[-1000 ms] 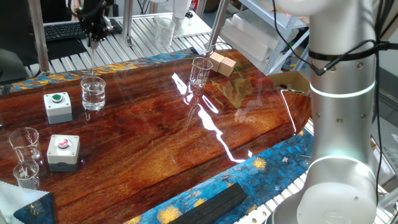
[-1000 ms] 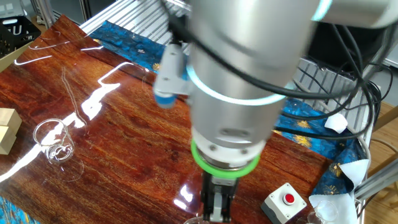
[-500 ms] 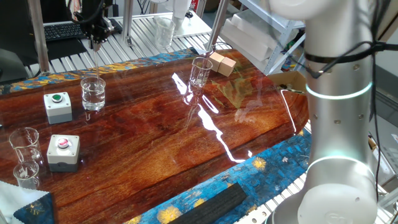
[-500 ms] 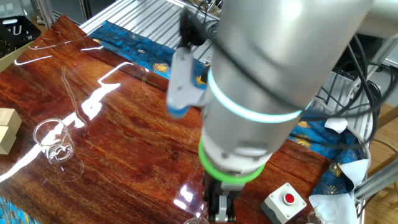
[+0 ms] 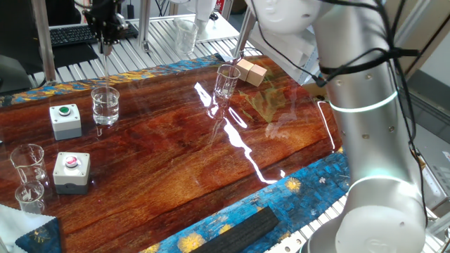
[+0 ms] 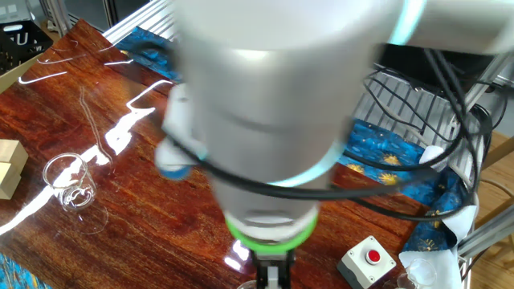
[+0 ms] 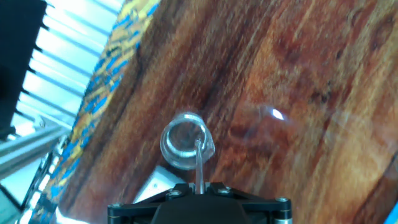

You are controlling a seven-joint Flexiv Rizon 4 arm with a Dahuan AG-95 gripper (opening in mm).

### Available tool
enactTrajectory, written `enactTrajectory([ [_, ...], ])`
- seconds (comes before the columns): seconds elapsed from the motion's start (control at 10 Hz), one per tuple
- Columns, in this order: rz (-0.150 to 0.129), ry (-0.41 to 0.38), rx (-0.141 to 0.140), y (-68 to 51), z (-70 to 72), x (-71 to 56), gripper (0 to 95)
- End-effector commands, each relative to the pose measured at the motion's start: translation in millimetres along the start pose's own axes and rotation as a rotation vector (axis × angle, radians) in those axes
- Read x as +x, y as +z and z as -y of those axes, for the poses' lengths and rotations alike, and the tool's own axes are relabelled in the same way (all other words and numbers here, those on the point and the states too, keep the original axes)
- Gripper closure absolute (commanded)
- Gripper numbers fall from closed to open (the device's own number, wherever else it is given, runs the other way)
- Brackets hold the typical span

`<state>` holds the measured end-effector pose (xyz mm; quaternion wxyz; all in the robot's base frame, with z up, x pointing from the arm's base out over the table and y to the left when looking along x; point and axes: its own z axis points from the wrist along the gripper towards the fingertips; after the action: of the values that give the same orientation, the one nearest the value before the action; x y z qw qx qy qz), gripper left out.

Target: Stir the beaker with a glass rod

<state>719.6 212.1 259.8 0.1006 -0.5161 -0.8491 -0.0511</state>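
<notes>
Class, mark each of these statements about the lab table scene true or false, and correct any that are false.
1. The gripper holds the glass rod above the beaker. True.
2. The beaker stands next to a box with a green button. True.
3. The box with the red button sits on the far side of the table beside the wooden blocks. False: it sits near the two small beakers, far from the wooden blocks.
4. The beaker lies tipped on its side. False: it stands upright.
5. The table top is plain white. False: it is glossy reddish-brown wood.
</notes>
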Motion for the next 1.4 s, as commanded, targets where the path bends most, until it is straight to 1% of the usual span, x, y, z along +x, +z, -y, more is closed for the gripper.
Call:
enactTrajectory([
  [0.1,0.095,0.038,-0.068,3.3,3.3,1.5,95.0],
  [0.2,0.134,0.034,-0.068,3.1,3.1,1.3,95.0],
  [0.3,0.157,0.033,-0.066,2.9,2.9,1.1,95.0],
  [0.4,0.174,0.03,-0.061,2.8,2.8,1.0,95.0],
  [0.6,0.185,0.026,-0.056,2.8,2.8,1.0,95.0],
  [0.9,0.177,0.029,-0.057,2.8,2.7,1.0,95.0],
  [1.0,0.17,0.029,-0.061,2.9,2.7,1.0,95.0],
  [1.4,0.162,0.035,-0.064,4.0,1.7,1.2,95.0],
])
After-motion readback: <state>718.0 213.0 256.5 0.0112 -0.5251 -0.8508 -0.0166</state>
